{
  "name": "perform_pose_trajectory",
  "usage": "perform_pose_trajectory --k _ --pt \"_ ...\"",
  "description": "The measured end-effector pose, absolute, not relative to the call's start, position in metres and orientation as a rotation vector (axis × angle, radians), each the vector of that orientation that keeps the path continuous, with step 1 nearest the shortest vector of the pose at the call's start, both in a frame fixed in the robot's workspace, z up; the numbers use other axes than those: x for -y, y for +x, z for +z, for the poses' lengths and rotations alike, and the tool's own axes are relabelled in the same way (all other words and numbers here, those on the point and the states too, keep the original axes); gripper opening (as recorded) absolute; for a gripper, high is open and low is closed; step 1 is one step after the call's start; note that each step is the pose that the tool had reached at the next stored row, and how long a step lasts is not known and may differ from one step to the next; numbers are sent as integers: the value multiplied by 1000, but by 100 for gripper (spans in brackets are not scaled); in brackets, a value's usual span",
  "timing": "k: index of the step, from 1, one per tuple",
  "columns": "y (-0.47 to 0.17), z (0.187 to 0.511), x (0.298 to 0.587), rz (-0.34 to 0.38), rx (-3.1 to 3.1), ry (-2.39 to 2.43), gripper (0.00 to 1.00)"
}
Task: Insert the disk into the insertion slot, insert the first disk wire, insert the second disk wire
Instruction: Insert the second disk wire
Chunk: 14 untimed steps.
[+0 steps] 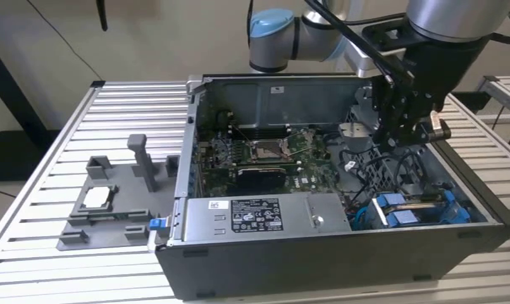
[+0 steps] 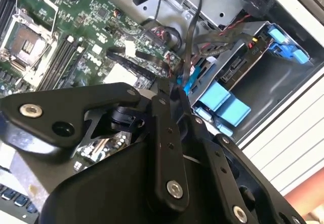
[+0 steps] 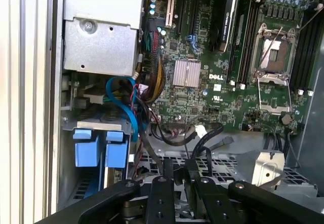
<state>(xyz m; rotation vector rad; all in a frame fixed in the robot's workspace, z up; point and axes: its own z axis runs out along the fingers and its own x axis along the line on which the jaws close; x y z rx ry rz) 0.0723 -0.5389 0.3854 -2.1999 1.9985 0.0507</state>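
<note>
grey sheet metal of the open computer case (image 1: 323,266) fronts the slatted desk (image 1: 35,253) in the exterior view. just inside its near wall lies the labelled power-supply box (image 1: 255,215). to the exterior view's right of that, the disk (image 1: 407,212) already sits in the insertion slot (image 3: 76,113), its blue carrier tabs showing on top. farther in, the claw (image 1: 400,142) hangs among loose cables, its jaws drawn almost together and pinching a black cable (image 2: 193,36) at their tips in the second wrist view. to the exterior view's left of it lies the green motherboard (image 1: 264,152), and behind them the case's back wall, with the robot arm (image 1: 272,38) reaching in from behind.
</note>
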Motion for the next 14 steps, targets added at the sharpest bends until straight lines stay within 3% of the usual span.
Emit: perform_pose_trajectory --k 2,3,10,14 --pt "72 385 539 51 -1999 -2200 22" --pt "72 385 540 51 -1998 -2200 15" --pt "72 387 541 50 -1999 -2200 15" --pt "70 387 541 47 -1997 -2201 22"
